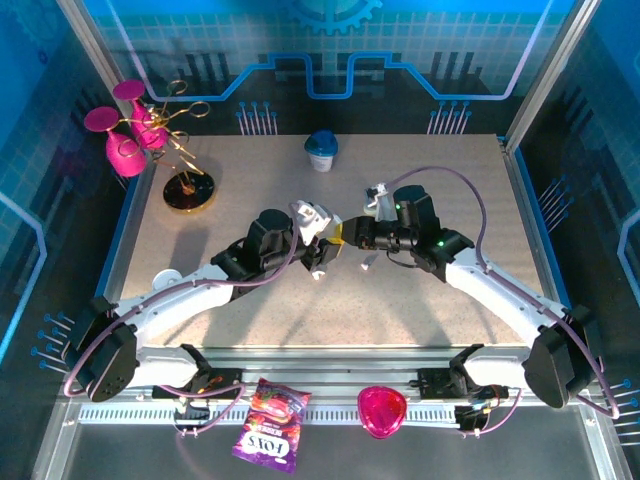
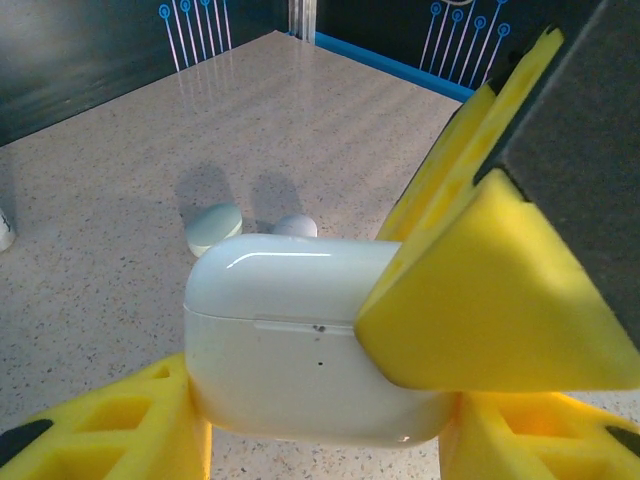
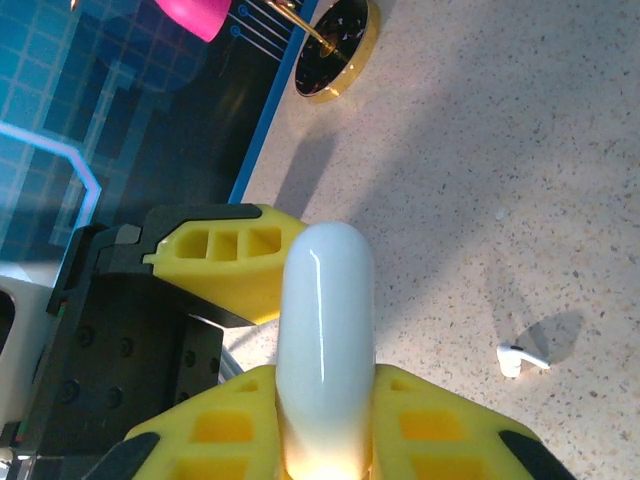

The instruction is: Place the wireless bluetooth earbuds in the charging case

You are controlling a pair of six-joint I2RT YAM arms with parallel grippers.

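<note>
Over the middle of the speckled beige bench (image 1: 450, 200), the left gripper (image 2: 320, 435) clamped the lower body of the white glossy rounded plastic charging case (image 2: 290, 330), whose lid was closed. The right gripper (image 3: 325, 425) pinched the same case from the opposite side between its 2 yellow fingers (image 3: 395, 390). 2 tiny white stemmed earbuds (image 3: 520, 357) lay untouched on the bench beside them, slightly toward the near edge.

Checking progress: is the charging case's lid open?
No, the charging case has its lid down, with the seam closed along its front.
</note>
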